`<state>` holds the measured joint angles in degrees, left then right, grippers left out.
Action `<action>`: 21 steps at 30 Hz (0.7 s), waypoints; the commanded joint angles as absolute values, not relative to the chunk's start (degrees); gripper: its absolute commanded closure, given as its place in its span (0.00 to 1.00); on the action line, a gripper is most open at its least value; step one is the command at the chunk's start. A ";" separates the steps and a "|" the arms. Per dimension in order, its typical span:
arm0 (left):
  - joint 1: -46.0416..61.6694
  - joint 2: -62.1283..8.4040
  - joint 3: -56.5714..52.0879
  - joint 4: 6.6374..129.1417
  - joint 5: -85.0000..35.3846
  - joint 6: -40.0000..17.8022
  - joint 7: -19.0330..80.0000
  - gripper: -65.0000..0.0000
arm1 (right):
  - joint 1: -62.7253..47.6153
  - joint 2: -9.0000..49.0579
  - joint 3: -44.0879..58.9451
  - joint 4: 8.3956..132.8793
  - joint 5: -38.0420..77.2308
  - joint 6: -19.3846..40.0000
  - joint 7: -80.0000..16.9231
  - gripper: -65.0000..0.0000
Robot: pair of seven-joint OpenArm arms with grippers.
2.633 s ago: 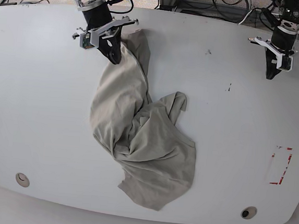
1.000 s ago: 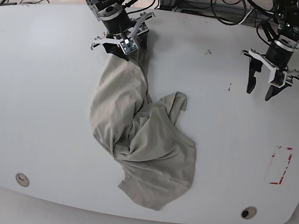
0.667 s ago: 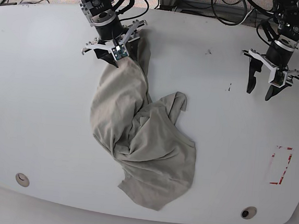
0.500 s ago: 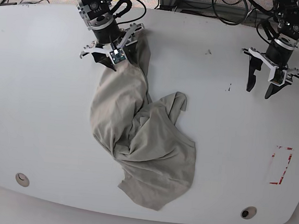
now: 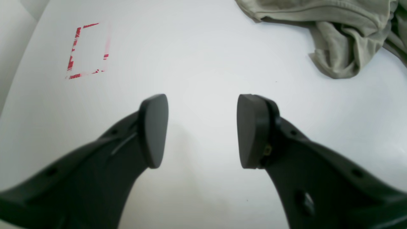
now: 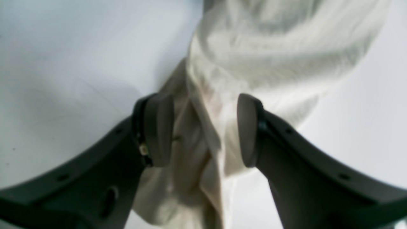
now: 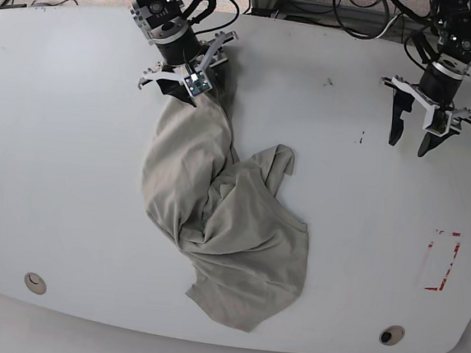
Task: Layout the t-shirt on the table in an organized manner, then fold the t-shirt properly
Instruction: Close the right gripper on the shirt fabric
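The khaki-grey t-shirt [image 7: 224, 217] lies crumpled in a long twisted heap on the white table [image 7: 63, 161], running from the back left-centre to the front edge. My right gripper [image 7: 185, 89] is open over the shirt's far end. In the right wrist view the right gripper [image 6: 203, 130] straddles a raised fold of the t-shirt [image 6: 270, 54], with the jaws apart. My left gripper [image 7: 409, 144] is open and empty above bare table at the back right. In the left wrist view the left gripper [image 5: 202, 130] is far from the t-shirt [image 5: 337, 35].
A red-outlined rectangle [image 7: 441, 261] marks the table near its right edge; it also shows in the left wrist view [image 5: 87, 51]. Two round holes [image 7: 35, 283] [image 7: 391, 335] sit near the front corners. Cables lie behind the table's back edge [image 7: 350, 1].
Both grippers, shut at first, have opened. My right gripper has let go of the shirt's far end, turned, and moved slightly lower over it. The shirt has hardly moved.
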<state>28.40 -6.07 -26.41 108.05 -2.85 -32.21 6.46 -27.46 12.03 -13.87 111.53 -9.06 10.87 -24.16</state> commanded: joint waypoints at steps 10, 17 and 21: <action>28.18 -6.55 -26.59 108.97 -3.65 -32.13 4.97 0.50 | -25.45 12.35 -13.67 108.79 -9.19 10.68 -22.64 0.54; 28.18 -6.55 -26.59 108.97 -3.65 -32.13 4.97 0.50 | -24.48 12.62 -13.58 108.18 -9.10 10.68 -22.64 0.54; 28.18 -6.55 -26.59 108.97 -3.65 -32.13 4.97 0.50 | -24.31 12.26 -12.44 108.26 -9.19 10.68 -22.64 0.57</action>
